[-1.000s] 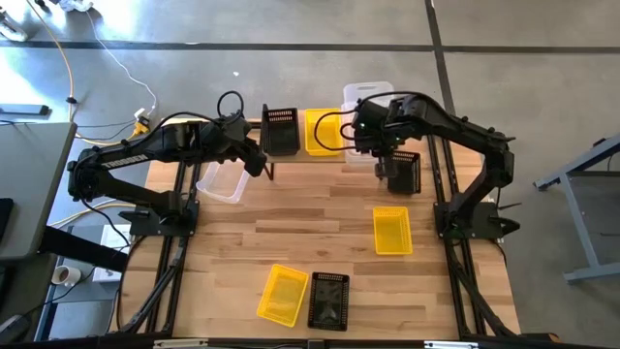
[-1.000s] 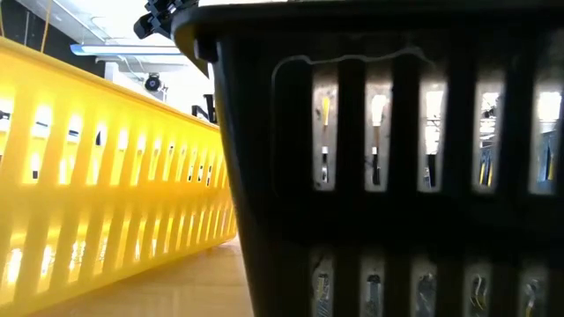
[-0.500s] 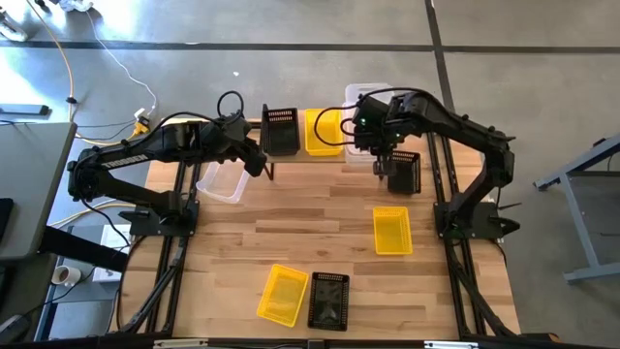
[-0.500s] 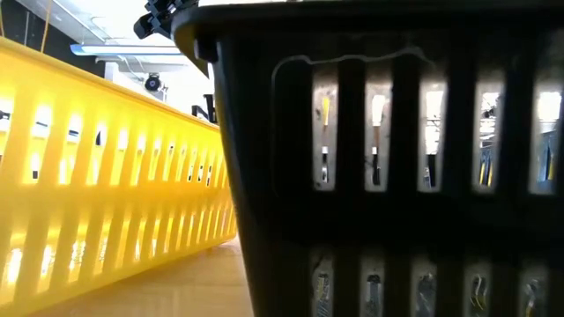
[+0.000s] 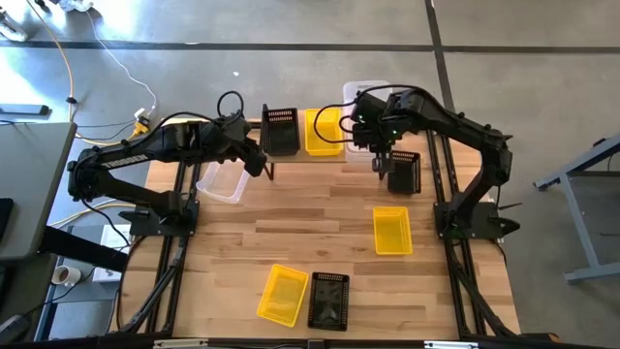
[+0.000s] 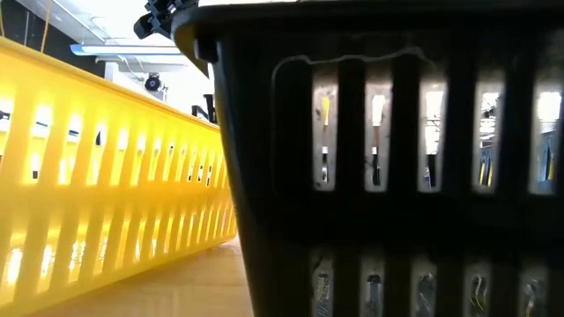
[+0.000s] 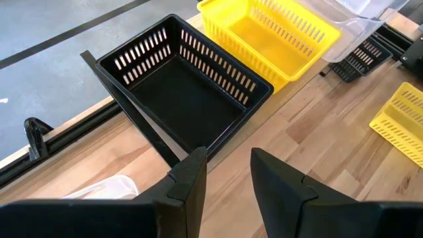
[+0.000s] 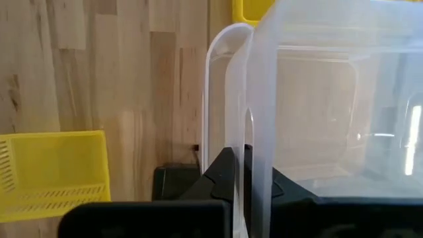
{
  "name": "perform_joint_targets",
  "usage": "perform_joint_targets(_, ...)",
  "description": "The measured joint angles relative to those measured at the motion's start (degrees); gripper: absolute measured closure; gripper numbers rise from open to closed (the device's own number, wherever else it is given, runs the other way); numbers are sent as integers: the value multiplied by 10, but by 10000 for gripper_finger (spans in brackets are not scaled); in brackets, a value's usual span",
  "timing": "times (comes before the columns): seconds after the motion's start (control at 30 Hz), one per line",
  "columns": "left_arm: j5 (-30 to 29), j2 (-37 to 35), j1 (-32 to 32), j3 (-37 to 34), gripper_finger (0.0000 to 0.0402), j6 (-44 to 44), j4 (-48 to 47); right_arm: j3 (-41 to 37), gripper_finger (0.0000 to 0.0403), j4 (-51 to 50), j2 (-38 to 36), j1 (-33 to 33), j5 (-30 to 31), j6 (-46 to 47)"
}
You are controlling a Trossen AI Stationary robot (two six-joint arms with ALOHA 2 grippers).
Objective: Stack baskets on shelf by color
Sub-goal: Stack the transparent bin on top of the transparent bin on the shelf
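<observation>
Gripping the thin wall of a clear basket [image 8: 317, 106], the right gripper [image 8: 239, 173] has its fingers pinched tight on the rim and carries the bin over the far right end of the shelf [image 5: 254, 124]. From overhead the clear basket [image 5: 366, 95] shows mostly behind that arm, so I cannot quite tell whether it rests on the plank or hangs just above it. Just below the gripper on the tabletop [image 5: 291, 233] stands a black mesh basket [image 5: 404, 171], and further toward the near edge lies a yellow basket [image 5: 391, 230].

Beside the held bin, a yellow basket [image 7: 271, 36] sits on the shelf, and next to that a black basket [image 7: 182, 82]. The left gripper [image 7: 228, 173] hovers just in front of this black basket with its fingers parted and nothing between them. Close beside the left gripper, toward its own arm, a second clear basket [image 5: 221, 181] lies on the table.

Well apart from both grippers, at the near edge, a tilted yellow basket [image 5: 283, 294] and a black basket [image 5: 328, 301] sit side by side; these two fill the table-level camera.
</observation>
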Motion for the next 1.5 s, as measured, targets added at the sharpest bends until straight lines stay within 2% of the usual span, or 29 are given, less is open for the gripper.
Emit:
perform_joint_targets(0.53, -1, 0, 0, 0, 293, 0, 0, 0, 399, 5, 0, -10, 8, 3)
perform_joint_targets(0.8, -2, 0, 0, 0, 293, 0, 0, 0, 329, 6, 0, -10, 4, 0)
perform_joint_targets(0.97, -2, 0, 0, 0, 293, 0, 0, 0, 311, 7, 0, -10, 15, -4)
perform_joint_targets(1.13, -2, 0, 0, 0, 294, 0, 0, 0, 327, 3, 0, -10, 9, -4)
perform_joint_targets(1.33, -10, 0, 0, 0, 293, 0, 0, 0, 392, 1, 0, -10, 8, -4)
perform_joint_targets(1.5, -12, 0, 0, 0, 293, 0, 0, 7, 396, -7, 1, -10, 7, 0)
